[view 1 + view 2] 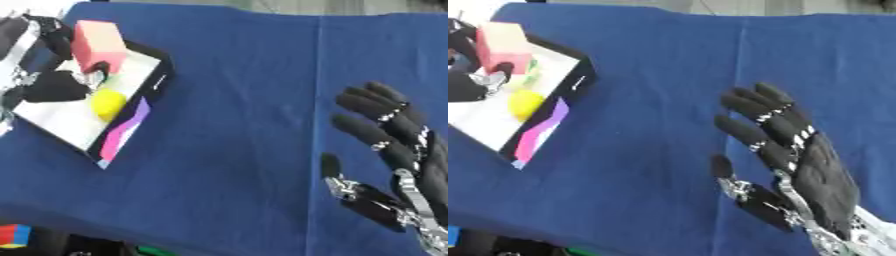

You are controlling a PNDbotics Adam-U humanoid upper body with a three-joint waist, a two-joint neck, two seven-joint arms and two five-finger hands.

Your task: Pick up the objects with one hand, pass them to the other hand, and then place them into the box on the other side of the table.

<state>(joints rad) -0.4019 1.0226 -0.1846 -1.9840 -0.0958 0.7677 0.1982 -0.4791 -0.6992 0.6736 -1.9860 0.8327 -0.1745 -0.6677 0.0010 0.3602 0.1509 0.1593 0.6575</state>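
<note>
Tabletop [245, 75]: covered in blue cloth, lying askew in both views.

Box [140, 107]: shallow, white floor, dark rim, pink and purple side panel; sits at the tabletop's left edge.

Pink block [96, 42]: held over the box's far end, above the white floor.

Yellow object [108, 102]: rounded, lies inside the box near its right wall. A small green item shows just beyond it; its shape cannot be made out.

Left hand [57, 85]: at the box, fingers and thumb curled around the pink block.

Right hand [820, 175]: over the right side of the tabletop, palm down, fingers spread and straight, holding nothing.
</note>
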